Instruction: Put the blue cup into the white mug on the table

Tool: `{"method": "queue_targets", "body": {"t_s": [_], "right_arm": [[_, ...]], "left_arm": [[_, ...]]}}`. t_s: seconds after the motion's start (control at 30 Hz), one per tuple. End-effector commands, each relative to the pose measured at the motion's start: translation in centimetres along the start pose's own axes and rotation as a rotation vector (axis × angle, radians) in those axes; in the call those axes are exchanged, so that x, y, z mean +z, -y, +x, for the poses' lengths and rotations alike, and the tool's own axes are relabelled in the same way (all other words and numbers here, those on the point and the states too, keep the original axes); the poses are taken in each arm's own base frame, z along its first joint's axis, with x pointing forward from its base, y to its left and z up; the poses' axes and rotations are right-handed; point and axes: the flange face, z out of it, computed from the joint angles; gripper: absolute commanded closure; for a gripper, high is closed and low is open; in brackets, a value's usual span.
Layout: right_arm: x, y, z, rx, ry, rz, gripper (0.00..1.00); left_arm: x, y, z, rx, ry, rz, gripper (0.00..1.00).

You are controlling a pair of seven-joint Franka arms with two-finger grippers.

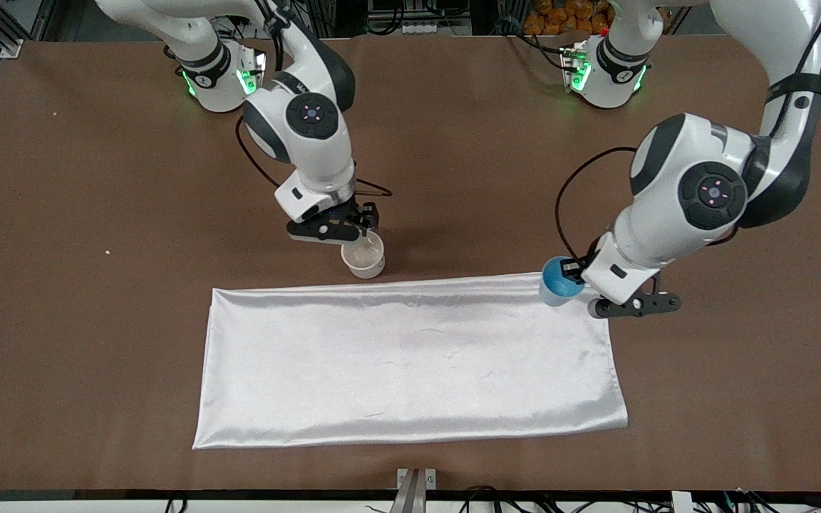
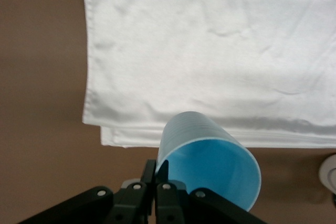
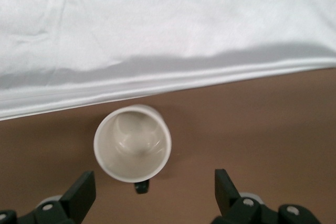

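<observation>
Using the white cloth (image 1: 410,360) as my reference point here: it's the thing closest to the front camera, spread flat on the brown table (image 1: 83,299), shiny and a bit wrinkled.

At the cloth's corner toward the left arm's end, on the edge facing the robots, the left gripper (image 1: 573,274) is up in the air holding the blue cup (image 1: 558,282). In the left wrist view its fingers (image 2: 155,174) are pinched tight on the cup's (image 2: 210,161) rim, one inside and one outside, and the cup hangs tilted over the cloth's (image 2: 210,51) edge with its open mouth showing.

Just past that same cloth edge, a little farther from the camera and on bare table, sits the white mug (image 1: 363,258). It's upright and empty, close to the cloth but not touching it. The right gripper (image 1: 350,226) hovers right over it. From the right wrist view its fingers (image 3: 79,192) are spread wide apart with nothing between them, and the mug (image 3: 132,143) sits below with its dark handle poking out toward the gripper.
</observation>
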Motion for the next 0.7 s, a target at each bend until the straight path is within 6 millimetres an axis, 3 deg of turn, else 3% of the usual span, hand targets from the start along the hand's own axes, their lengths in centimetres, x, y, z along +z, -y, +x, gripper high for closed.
{"method": "queue_targets", "body": {"t_s": [0.0,0.23,0.47,0.67], "right_arm": [[-2.0,-4.8,5.2,-0.040,0.045,0.021,0.00],[-1.2,-11.1,9.6,-0.081,0.034,-0.003,0.00],[-1.3,-18.0,13.5,-0.116,0.019,-0.012,0.00],[-1.4,-23.2,15.6,-0.158,0.016,-0.012,0.00]], "left_arm": [[-0.5,-4.0,-2.7,-0.024,0.003,0.015,1.00],[-0.2,-9.4,-6.3,0.069,0.008,0.017,1.00],[1.6,-17.4,-12.9,0.220,0.025,0.036,1.00],[3.3,-21.4,-16.7,0.218,0.037,0.042,1.00]]}}
